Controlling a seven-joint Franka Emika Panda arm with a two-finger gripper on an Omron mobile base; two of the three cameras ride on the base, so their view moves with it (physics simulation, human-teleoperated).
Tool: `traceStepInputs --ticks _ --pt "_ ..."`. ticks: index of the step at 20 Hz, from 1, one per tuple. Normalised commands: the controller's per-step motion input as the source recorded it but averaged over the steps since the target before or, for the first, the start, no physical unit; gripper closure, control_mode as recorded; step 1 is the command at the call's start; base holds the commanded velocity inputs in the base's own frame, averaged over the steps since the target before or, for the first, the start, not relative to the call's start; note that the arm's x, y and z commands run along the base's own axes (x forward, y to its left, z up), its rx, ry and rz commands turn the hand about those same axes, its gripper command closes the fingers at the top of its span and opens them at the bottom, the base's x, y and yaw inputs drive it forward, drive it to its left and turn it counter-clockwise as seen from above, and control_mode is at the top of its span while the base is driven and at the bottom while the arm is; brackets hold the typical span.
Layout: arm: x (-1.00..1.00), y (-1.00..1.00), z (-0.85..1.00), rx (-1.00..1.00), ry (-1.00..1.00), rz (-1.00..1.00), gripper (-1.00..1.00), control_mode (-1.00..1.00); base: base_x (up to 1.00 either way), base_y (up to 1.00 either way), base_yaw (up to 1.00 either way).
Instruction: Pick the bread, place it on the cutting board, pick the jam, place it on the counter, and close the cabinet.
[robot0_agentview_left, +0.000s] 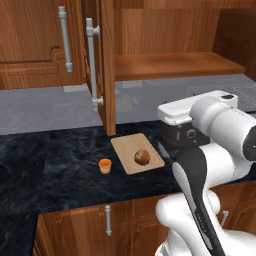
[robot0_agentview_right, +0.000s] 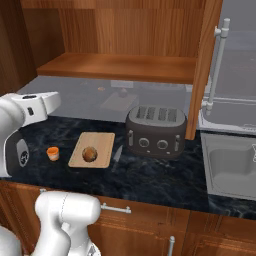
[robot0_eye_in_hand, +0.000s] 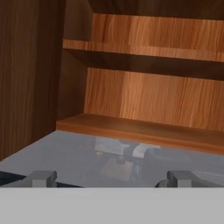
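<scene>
Before the open cabinet (robot0_agentview_right: 125, 67), my claw (robot0_eye_in_hand: 111, 178): fingers spread wide, holding nothing. Left of the toaster (robot0_agentview_right: 156, 131): cutting board (robot0_agentview_right: 93, 149), rounded edges, carrying the mottled brown bread (robot0_agentview_right: 89, 153); orange jam (robot0_agentview_right: 53, 153) on the counter (robot0_agentview_right: 150, 177) beside the board.

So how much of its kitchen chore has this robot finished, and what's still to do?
Two parts look done: the bread sits on the cutting board, and the jam stands on the counter beside it. The gripper is open and holds nothing, facing the cabinet's shelves. Left to do: the cabinet door is still open and needs shutting.
</scene>
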Motion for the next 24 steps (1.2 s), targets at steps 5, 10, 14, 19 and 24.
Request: traceStepInputs --ticks 5,10,14,19,24 --pt "-0.52 0.0 0.05 0.0 -0.1 0.0 -1.0 -1.0 0.0 0.0 0.0" --pt "-0.42 0.02 0.0 0.0 -0.09 0.0 -1.0 -1.0 0.0 0.0 0.0" --pt "-0.34 0.07 0.0 0.0 -0.06 0.0 -1.0 -1.0 0.0 0.0 0.0" --pt "-0.27 0.1 0.0 0.0 -0.04 0.0 -1.0 -1.0 0.0 0.0 0.0" --pt "-0.13 0.18 0.0 0.0 -0.03 0.0 -1.0 -1.0 0.0 0.0 0.0"
